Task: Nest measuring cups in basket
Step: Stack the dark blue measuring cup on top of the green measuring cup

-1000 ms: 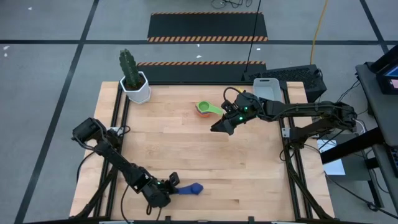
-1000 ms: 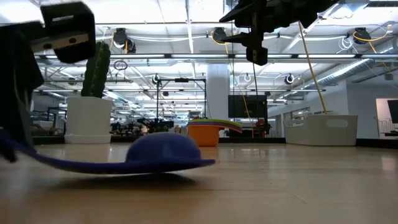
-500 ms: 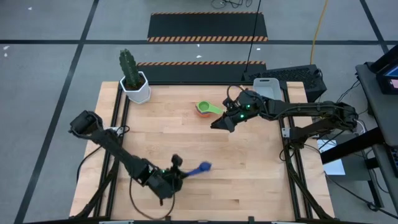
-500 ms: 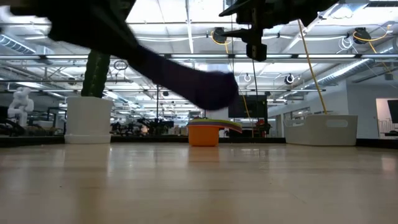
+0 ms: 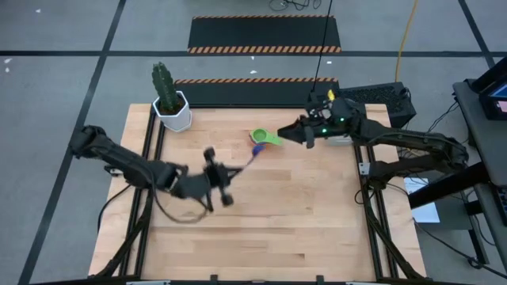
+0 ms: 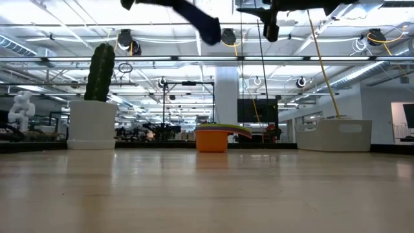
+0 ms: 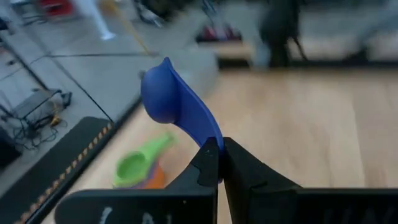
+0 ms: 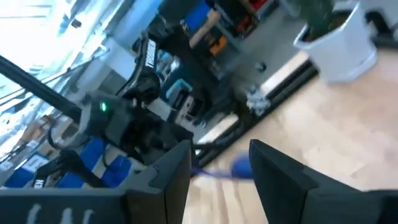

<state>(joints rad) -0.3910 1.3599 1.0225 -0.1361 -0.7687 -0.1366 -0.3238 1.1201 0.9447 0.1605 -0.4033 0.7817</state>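
Observation:
The dark blue measuring cup (image 7: 171,102) hangs in the air over the table's middle (image 5: 253,150), with my left gripper (image 7: 221,155) shut on its handle. A stack of cups, green on top of orange (image 5: 261,138), stands on the table just beyond it and also shows in the low view (image 6: 213,137). My right gripper (image 5: 305,134) hovers open and empty to the right of the stack, high above the table (image 6: 268,26). The pale basket (image 6: 336,134) stands at the far right; in the high view my right arm covers most of it. My left gripper pinches the free end of the blue cup's flat handle (image 7: 211,140) between its two fingers. The fingers come nearly level from the table's left and lie in line with the handle. The bowl (image 7: 163,93) sticks out ahead of the fingertips, clear of the table.
A white pot with a cactus (image 5: 172,111) stands at the far left corner. Bare wooden tabletop (image 5: 277,222) fills the near half. Black frame rails run along the table's left and right sides.
My left gripper has lifted the dark blue cup off the near part of the table and swung it up and toward the far edge, close to the green-topped stack, while rolling its wrist. My right gripper has drawn back up and toward the far right.

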